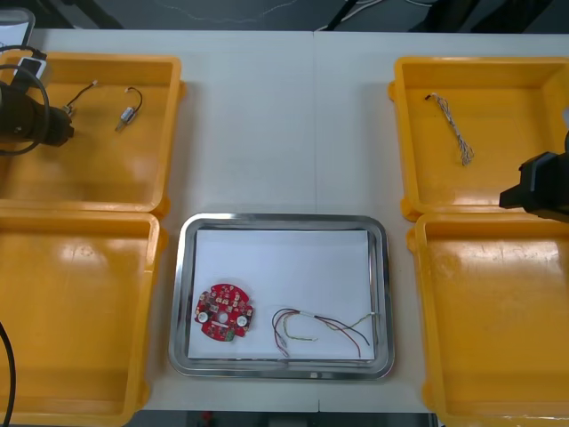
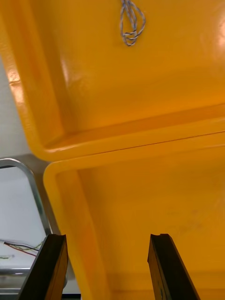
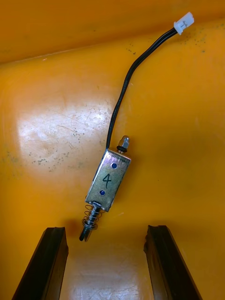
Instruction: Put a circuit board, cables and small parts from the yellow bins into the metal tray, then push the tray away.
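Note:
My left gripper (image 1: pixel 62 123) (image 3: pixel 105 232) is in the far left yellow bin (image 1: pixel 89 191), open. Just ahead of its fingers lies a small metal part (image 3: pixel 108 180) marked 4, with a spring and a black lead ending in a white plug. Two such small metal parts (image 1: pixel 82 96) (image 1: pixel 129 113) lie in that bin. My right gripper (image 1: pixel 533 189) (image 2: pixel 108 239) hangs open over the edge between the two right bins. A twisted blue and white cable (image 1: pixel 452 129) (image 2: pixel 131 21) lies in the far right bin (image 1: pixel 404 133). The metal tray (image 1: pixel 283 218) holds a red circuit board (image 1: pixel 224 312) and a red and yellow cable (image 1: pixel 324 327).
The near left bin (image 1: pixel 76 311) and near right bin (image 1: pixel 498 320) (image 2: pixel 154 197) show bare floors. The tray's rim (image 2: pixel 33 187) and its cable (image 2: pixel 18 247) lie below and to the left of my right gripper. Bare table runs between the far bins.

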